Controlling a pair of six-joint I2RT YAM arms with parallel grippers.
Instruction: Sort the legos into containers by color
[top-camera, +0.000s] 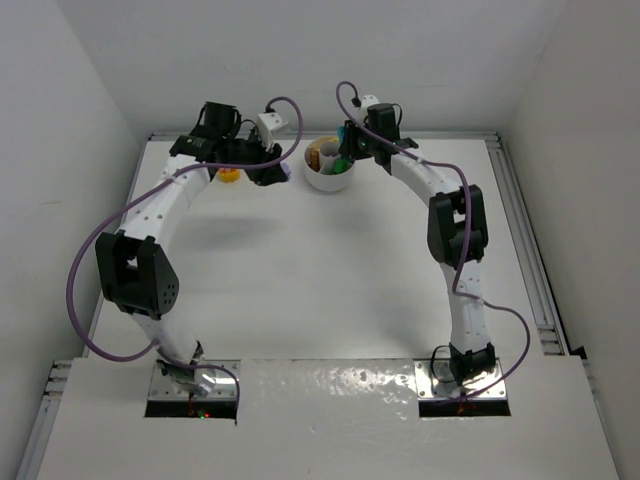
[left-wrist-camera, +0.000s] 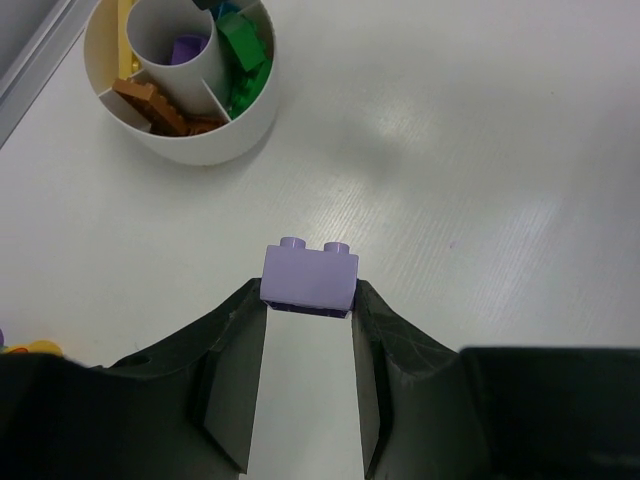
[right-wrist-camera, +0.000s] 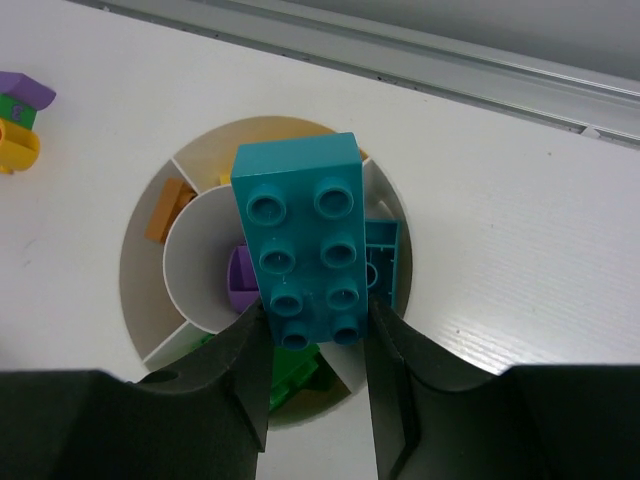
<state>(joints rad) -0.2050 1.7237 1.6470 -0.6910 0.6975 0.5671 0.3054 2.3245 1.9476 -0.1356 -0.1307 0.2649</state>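
Observation:
My left gripper (left-wrist-camera: 308, 300) is shut on a light purple brick (left-wrist-camera: 310, 277) and holds it above the bare table, short of the round white dish (left-wrist-camera: 200, 145). In the top view this gripper (top-camera: 270, 172) is left of the dish (top-camera: 328, 180). My right gripper (right-wrist-camera: 312, 325) is shut on a long teal brick (right-wrist-camera: 300, 230) right over the dish (right-wrist-camera: 126, 275). In the top view it (top-camera: 345, 150) is at the dish's far side. The dish holds a purple brick (right-wrist-camera: 241, 281) in the centre, and orange (right-wrist-camera: 168, 210), green (right-wrist-camera: 295, 372) and teal (right-wrist-camera: 386, 266) bricks in the wedges.
Loose purple, green and yellow bricks (right-wrist-camera: 20, 115) lie left of the dish; the yellow one also shows in the top view (top-camera: 229, 174). A metal rail (right-wrist-camera: 450, 75) runs along the table's far edge just behind the dish. White walls enclose the table.

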